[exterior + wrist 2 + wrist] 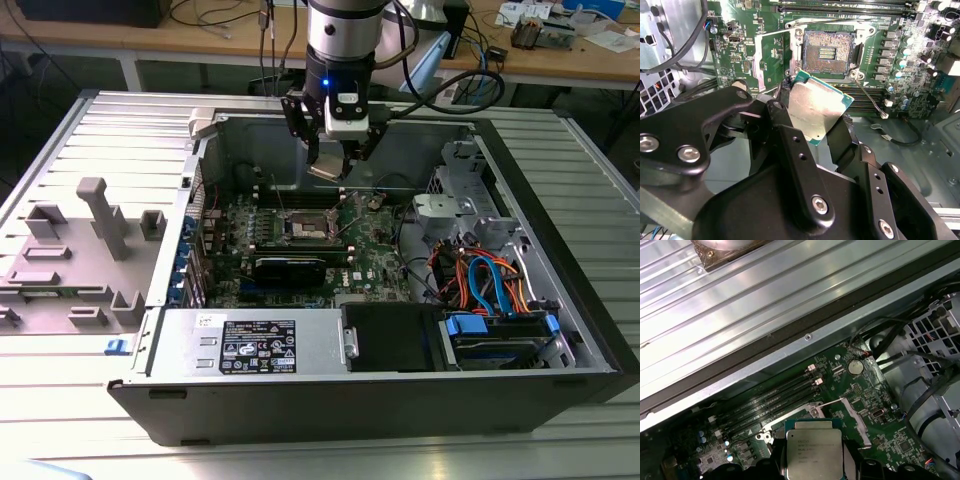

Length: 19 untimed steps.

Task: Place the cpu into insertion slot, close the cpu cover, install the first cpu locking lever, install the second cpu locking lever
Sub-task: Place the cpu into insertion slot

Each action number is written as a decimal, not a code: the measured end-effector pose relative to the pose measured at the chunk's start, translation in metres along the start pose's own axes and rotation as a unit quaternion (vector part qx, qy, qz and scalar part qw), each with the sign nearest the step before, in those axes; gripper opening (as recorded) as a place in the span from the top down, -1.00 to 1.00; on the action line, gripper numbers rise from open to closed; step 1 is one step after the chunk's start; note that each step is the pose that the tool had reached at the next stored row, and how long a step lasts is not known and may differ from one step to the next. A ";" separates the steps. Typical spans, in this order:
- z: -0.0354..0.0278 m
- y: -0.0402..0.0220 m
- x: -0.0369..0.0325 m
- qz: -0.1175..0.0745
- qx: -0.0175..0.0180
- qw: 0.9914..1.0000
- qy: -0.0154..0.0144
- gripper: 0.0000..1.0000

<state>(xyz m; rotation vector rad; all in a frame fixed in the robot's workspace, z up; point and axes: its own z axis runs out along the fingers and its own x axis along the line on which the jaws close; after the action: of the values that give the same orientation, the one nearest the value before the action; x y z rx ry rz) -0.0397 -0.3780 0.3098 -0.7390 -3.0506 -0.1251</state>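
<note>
Exterior view: a robot arm reaches down into an open computer case that lies on a ribbed metal table. Its jaws are closed on the cpu, a small flat square chip. They hold it in the air above the green motherboard, clear of the board.

The insertion slot sits near the chip but not directly beneath it.

In the second wrist view, two black fingers pinch opposite edges of the cpu. Its silvery top faces the camera and it looks tilted. Just beyond it the insertion slot lies bare, with its field of contacts exposed. The cpu cover appears swung open to one side of the socket. A thin wire locking lever stands free on the other side.

In the first wrist view the cpu hangs over the board, beside long black memory slots.

The step in hand appears to be the first one, placing the chip. The cover and both levers look open. By my judgement, seating the chip calls for three things:
- centring it over the socket
- levelling it and squaring its edges with the rim
- lowering it gently, since the exposed contacts would likely bend under a skewed or forced landing
</note>
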 end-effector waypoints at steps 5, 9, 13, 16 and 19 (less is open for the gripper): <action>0.0001 0.0000 0.0000 0.002 0.000 1.000 0.000 -0.09; 0.0003 0.0000 0.0000 0.003 0.000 1.000 0.000 -0.09; 0.0004 0.0000 0.0000 0.005 0.000 1.000 0.000 -0.09; 0.0005 0.0000 0.0000 0.006 0.000 1.000 0.000 -0.09; 0.0005 0.0000 0.0000 0.007 0.000 1.000 -0.001 -0.09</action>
<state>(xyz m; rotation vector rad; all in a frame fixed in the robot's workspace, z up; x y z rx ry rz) -0.0397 -0.3780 0.3092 -0.7599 -3.0460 -0.1252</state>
